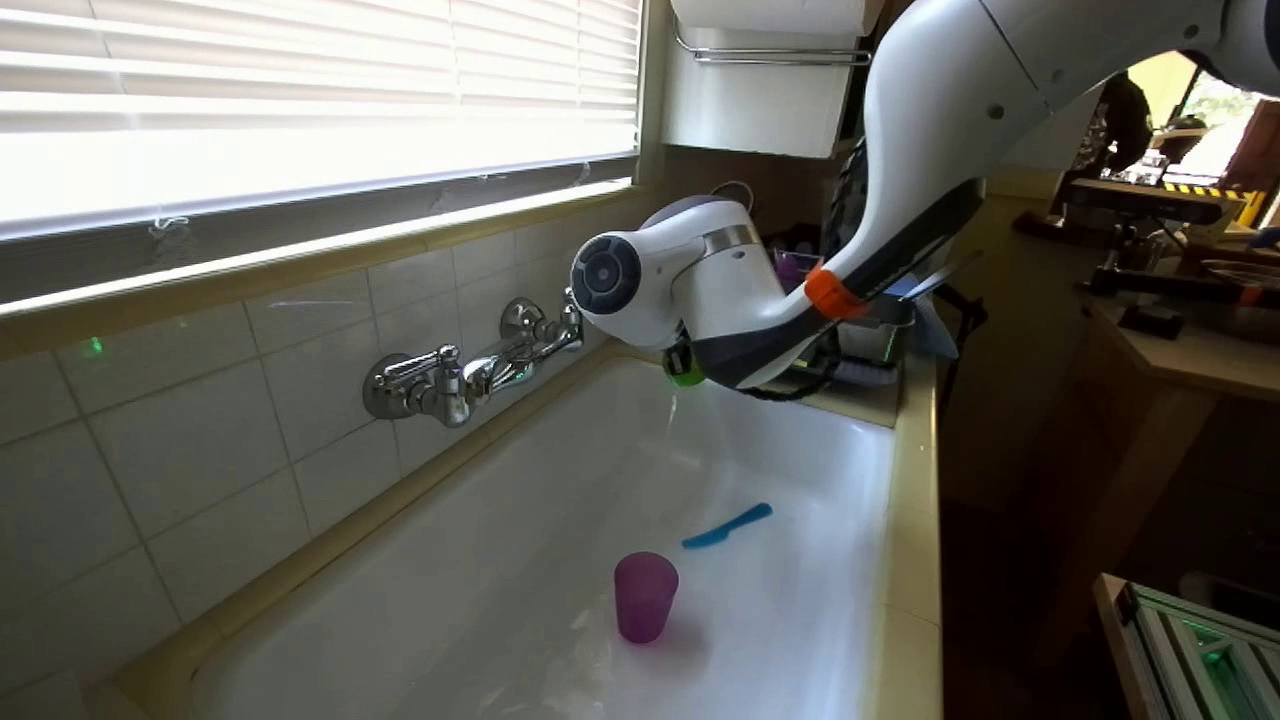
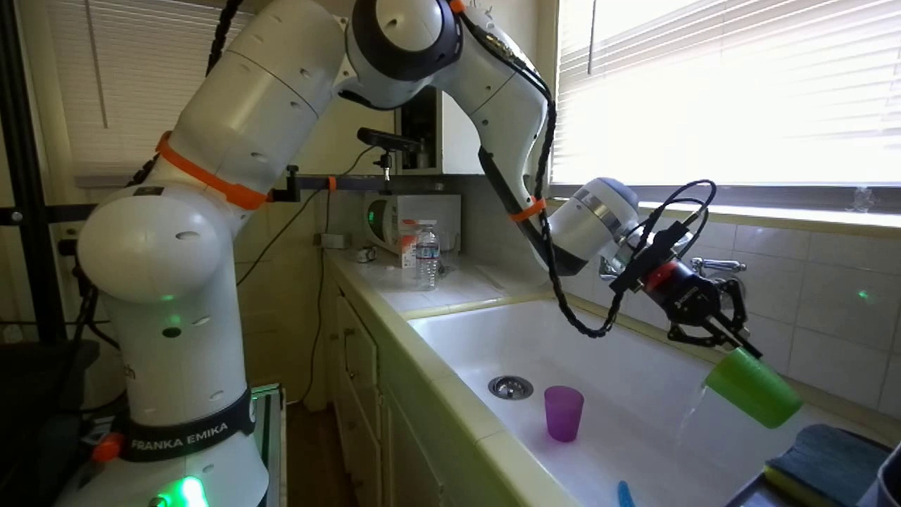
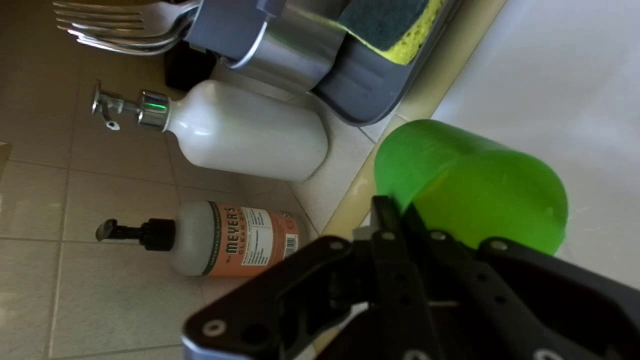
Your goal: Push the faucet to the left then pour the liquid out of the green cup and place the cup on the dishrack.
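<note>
Gripper [image 3: 398, 207] clenched on tilted green cup [image 3: 472, 185] above the sink [image 1: 570, 500]; inside the sink's rim [image 3: 425, 100] we note open room, purple cup [image 2: 564, 414]; outside, sponge [image 3: 392, 22].

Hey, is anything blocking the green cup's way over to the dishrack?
Nothing visible blocks it: in the wrist view, only the sink's edge lies between the green cup, clamped in the gripper, and the dishrack. A sponge does sit on its sink side.
</note>
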Tool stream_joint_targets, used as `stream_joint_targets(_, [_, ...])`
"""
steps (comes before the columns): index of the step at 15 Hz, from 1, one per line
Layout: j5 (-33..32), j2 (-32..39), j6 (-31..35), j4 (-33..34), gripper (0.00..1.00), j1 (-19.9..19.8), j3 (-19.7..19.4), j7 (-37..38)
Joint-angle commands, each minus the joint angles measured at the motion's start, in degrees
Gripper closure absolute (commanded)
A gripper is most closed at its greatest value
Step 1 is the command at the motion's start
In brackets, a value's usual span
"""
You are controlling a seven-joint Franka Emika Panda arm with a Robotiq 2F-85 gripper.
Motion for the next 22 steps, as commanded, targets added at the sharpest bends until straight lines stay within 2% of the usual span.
stream_joint_targets(1, [-4.5,-2.1,-3.5,-2.4,0.99,-0.3,1.6,2.1])
stream_joint_targets(12, [-12.3,-5.7,-10.4,-6.0,0.99,-0.1,4.1,5.8])
stream_joint_targets(22, [-19.0,-8.8,-19.7,-9.1,0.99,0.0,7.0,8.7])
